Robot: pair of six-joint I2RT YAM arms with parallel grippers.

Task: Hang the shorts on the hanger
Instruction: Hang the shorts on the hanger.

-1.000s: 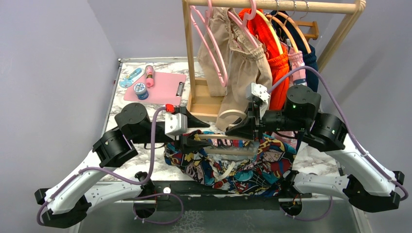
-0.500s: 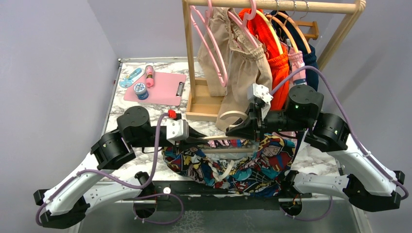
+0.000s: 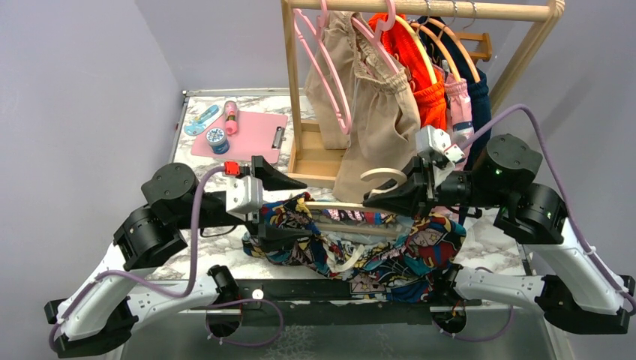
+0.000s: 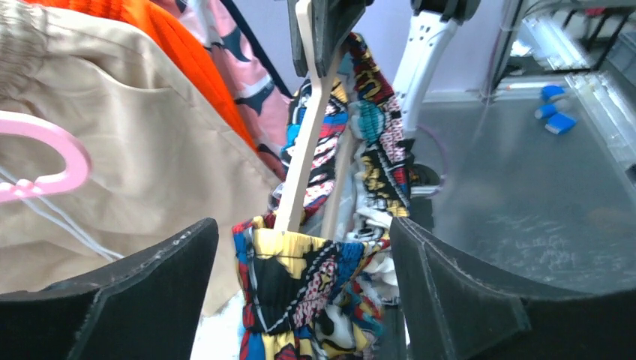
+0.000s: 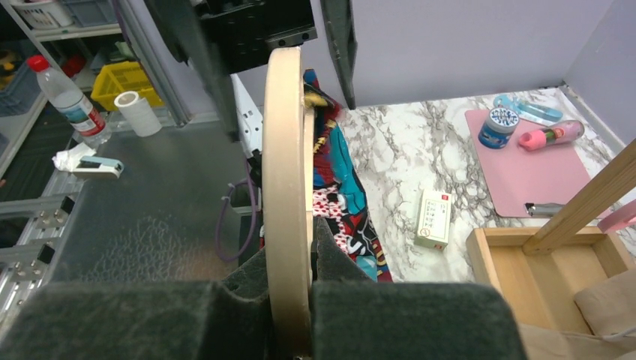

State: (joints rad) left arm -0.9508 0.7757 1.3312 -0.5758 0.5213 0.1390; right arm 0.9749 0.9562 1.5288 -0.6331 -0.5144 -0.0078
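The white marble-patterned table (image 3: 225,169) carries a light wooden garment rack (image 3: 291,90) at twelve o'clock. At the rack's six o'clock, the comic-print fabric shorts (image 3: 390,251) hang bunched along the slim cream hanger (image 3: 352,206). The right gripper (image 5: 289,247) is clamped tight on the hanger near its hook. At the shorts' nine o'clock end, the left gripper (image 4: 304,247) stands spread wide around the waistband, gripping nothing.

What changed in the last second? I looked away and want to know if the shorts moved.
The left gripper pulled back to the left, dragging the shorts leftward over the hanger end, and now stands open around that bunched fabric. The right gripper carried the hanger rightward and slightly up. Unchanged: right gripper shut on the hanger; rack and clipboard.
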